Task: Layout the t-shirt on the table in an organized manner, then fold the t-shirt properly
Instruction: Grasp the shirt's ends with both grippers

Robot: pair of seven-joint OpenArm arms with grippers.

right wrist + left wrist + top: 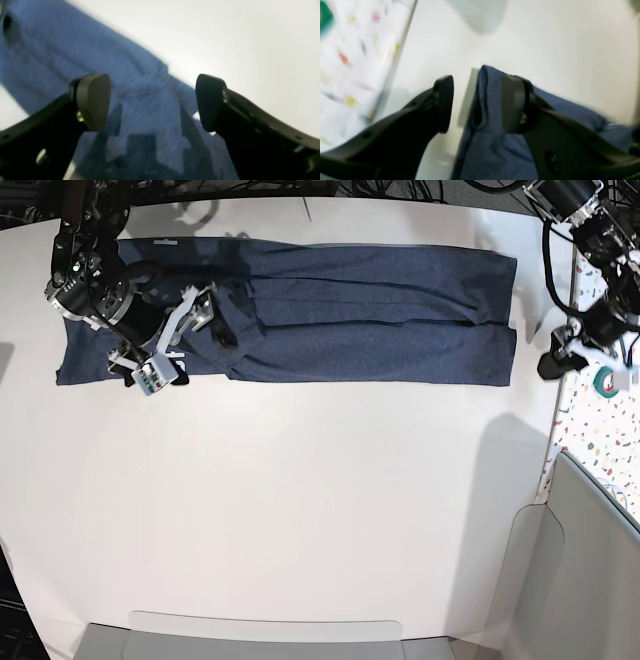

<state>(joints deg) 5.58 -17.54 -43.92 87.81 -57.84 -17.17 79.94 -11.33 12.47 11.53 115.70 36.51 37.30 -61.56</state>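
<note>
So, going from the left of the overhead shot: my right gripper (215,315) is hanging over the left part of the t-shirt (370,320), arm angled in from the top-left corner. From that wrist's own cam the two black fingers (93,100) are spread wide, nothing between them, just blurry blue heathered fabric below and their shadows falling on it. One fingertip sits over the cloth, the other is out over the white table (250,37) past the shirt's edge. I can't tell if either tip is actually touching the fabric.

The shirt itself is a long dark navy band stretched across the far side of the table (300,500), folded lengthwise with a few creases running along it. Its left end is a bit lower and partly hidden under my arm; the right end stops just short of the table's right edge. Bits of white lettering show on the face that's up, partly hidden by my right gripper.

Over on the right, my left gripper (475,105) is open too. Its wrist cam is pretty smeared, but there's a clear gap between the fingers (443,102). A folded corner of the t-shirt (495,140) lies right by the right-hand finger, which overlaps it, while the left-hand finger is over bare table (545,45). Not pinching anything as far as I can see. The speckled terrazzo strip (352,62) runs along the left of that view, with a green thing (325,17) at the top corner, too blurry to name.
</note>
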